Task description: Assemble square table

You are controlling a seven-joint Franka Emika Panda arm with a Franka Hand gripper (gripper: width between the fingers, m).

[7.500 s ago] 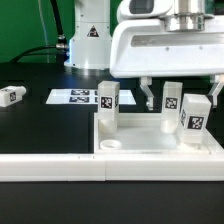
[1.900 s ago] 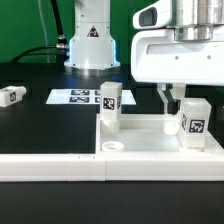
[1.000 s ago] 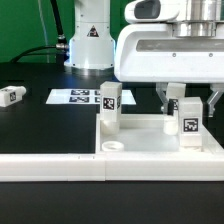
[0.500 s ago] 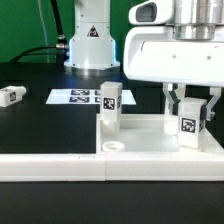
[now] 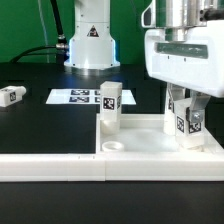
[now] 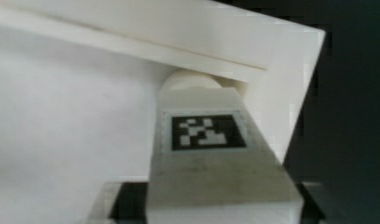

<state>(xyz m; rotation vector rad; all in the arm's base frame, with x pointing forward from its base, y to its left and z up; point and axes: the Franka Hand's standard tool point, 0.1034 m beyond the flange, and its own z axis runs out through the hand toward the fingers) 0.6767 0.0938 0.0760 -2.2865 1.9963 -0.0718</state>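
Note:
The white square table top (image 5: 145,137) lies upside down behind the fence. One white tagged leg (image 5: 108,104) stands upright in its left socket. A second tagged leg (image 5: 188,122) stands in the right corner. My gripper (image 5: 187,116) reaches down over it, one finger against each side, shut on it. In the wrist view the leg (image 6: 208,135) fills the gap between the dark fingers (image 6: 134,203), with the top's rim (image 6: 151,48) behind it. My gripper (image 6: 208,208) is at the leg's upper end. A loose leg (image 5: 12,95) lies far on the exterior view's left.
The long white fence (image 5: 60,166) runs along the front of the table top. The marker board (image 5: 73,97) lies flat behind it. The arm's base (image 5: 90,40) stands at the back. An empty round socket (image 5: 113,147) is at the top's front left corner.
My gripper has come down over the right leg and its fingers have closed in from either side onto it. The table top and its left leg have shifted slightly to the right; the loose leg has not moved.

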